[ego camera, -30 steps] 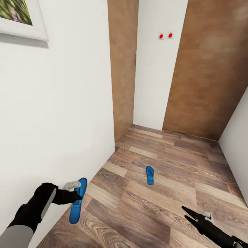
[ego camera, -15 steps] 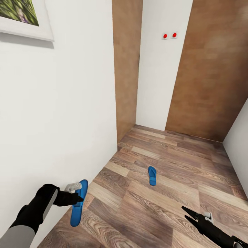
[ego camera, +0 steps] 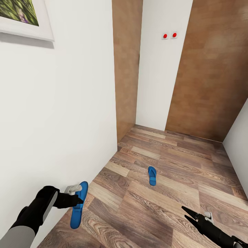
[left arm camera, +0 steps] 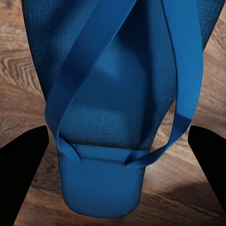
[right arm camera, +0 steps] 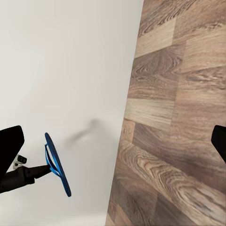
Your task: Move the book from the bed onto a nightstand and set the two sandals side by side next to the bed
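My left gripper (ego camera: 79,200) is shut on one bright blue sandal (ego camera: 78,210), holding it on edge well above the floor, close to the white wall. The left wrist view shows that sandal (left arm camera: 117,94) and its straps between the two dark fingers. From the right wrist view, the held sandal (right arm camera: 57,165) hangs edge-on in front of the wall. The second sandal (ego camera: 152,175) lies flat on the wooden floor further ahead. My right gripper (ego camera: 185,212) hovers low at the right, open and holding nothing. The book, bed and nightstand are out of view.
A white wall (ego camera: 69,113) with a framed picture (ego camera: 24,19) runs along the left. Wood-panelled walls (ego camera: 210,75) and a white panel with two red dots (ego camera: 169,35) close the far end. Another white wall (ego camera: 239,137) stands at the right. Wood-plank floor (ego camera: 165,199) lies between.
The camera shifted a little at first, moving the whole picture. My left gripper and its sandal have sunk slightly toward the floor. The right arm and the sandal on the floor stay put.
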{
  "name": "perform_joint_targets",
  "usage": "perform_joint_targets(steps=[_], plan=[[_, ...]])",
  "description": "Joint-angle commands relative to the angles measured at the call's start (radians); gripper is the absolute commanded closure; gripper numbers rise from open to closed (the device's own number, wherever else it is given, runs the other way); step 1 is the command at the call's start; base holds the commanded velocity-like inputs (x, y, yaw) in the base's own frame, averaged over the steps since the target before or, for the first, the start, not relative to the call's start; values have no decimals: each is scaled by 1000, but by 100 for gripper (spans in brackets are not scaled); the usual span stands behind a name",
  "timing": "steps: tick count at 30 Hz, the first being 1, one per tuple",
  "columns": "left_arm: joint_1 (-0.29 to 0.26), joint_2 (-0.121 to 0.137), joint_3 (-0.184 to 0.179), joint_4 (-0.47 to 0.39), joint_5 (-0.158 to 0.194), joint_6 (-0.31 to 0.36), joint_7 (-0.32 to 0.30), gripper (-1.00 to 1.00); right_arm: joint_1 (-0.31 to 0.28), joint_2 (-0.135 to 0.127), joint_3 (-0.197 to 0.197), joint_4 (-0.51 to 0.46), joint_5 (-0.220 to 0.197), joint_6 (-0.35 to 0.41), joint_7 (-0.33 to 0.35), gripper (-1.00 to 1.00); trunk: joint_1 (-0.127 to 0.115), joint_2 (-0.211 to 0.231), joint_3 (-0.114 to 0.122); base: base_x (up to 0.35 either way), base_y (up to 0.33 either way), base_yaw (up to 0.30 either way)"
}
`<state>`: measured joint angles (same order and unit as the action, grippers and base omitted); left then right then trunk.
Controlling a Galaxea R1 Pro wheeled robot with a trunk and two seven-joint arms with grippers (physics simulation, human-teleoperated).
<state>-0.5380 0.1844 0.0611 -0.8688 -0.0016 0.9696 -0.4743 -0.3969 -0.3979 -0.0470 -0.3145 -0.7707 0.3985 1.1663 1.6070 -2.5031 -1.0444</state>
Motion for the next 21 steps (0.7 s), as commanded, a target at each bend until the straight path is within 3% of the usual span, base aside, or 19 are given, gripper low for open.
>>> perform_joint_targets(steps=[1, 21], plan=[[0, 0, 2, -1, 0, 5, -4, 100, 0, 0, -2, 0, -3, 9, 2, -100, 0, 0, -1, 0, 0, 0], [0, 0, 2, -1, -4, 4, -5, 100, 0, 11, -2, 3, 1, -2, -1, -100, 0, 0, -1, 0, 0, 0]])
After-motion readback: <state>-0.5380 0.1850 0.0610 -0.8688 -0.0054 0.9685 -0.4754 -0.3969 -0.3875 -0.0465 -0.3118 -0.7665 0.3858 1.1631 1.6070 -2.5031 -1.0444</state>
